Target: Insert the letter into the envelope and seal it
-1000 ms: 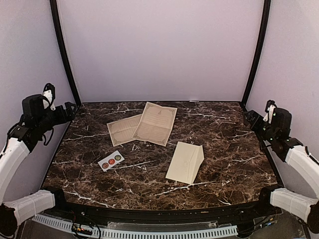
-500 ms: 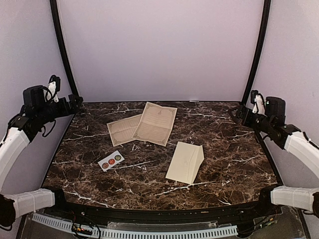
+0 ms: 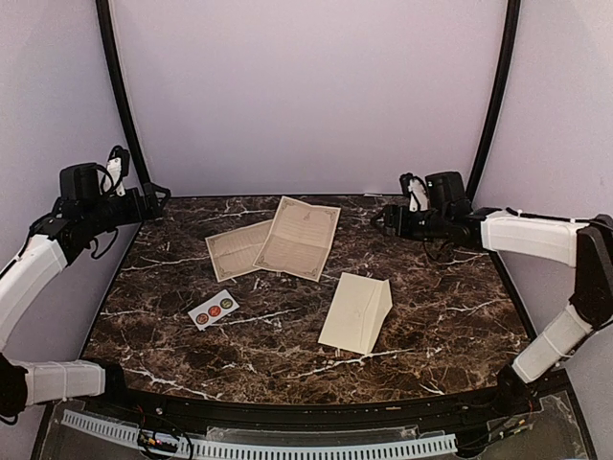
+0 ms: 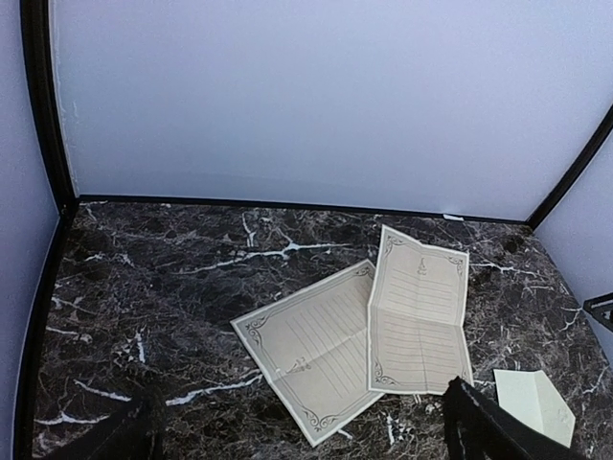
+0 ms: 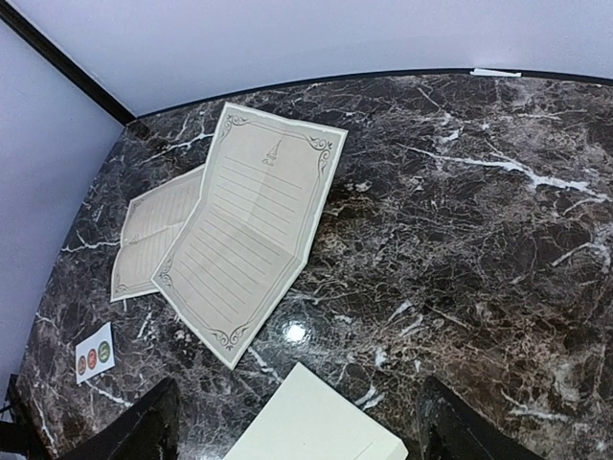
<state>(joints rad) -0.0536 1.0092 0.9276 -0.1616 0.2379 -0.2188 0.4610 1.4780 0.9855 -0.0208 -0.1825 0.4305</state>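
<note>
The cream envelope (image 3: 356, 311) lies flat right of the table's middle, its flap side facing right; its corner shows in both wrist views (image 4: 536, 402) (image 5: 316, 426). Two letter sheets with ornate borders lie at the back middle: one upright (image 3: 299, 237) (image 4: 419, 321) (image 5: 251, 230), the other partly beneath it to the left (image 3: 238, 249) (image 4: 314, 350) (image 5: 153, 235). My left gripper (image 3: 158, 197) (image 4: 297, 441) hangs open over the back left corner, holding nothing. Above the back right of the table my right gripper (image 3: 385, 218) (image 5: 297, 431) is open and holds nothing, right of the sheets.
A small white strip of round stickers (image 3: 213, 309) (image 5: 93, 353) lies front left of the sheets. The dark marble table (image 3: 441, 287) is walled by pale panels with black corner posts (image 3: 493, 105).
My right arm has swung in from the right edge, across the back right of the table toward the sheets. The left arm has shifted a little inward. Papers and envelope have not moved.
</note>
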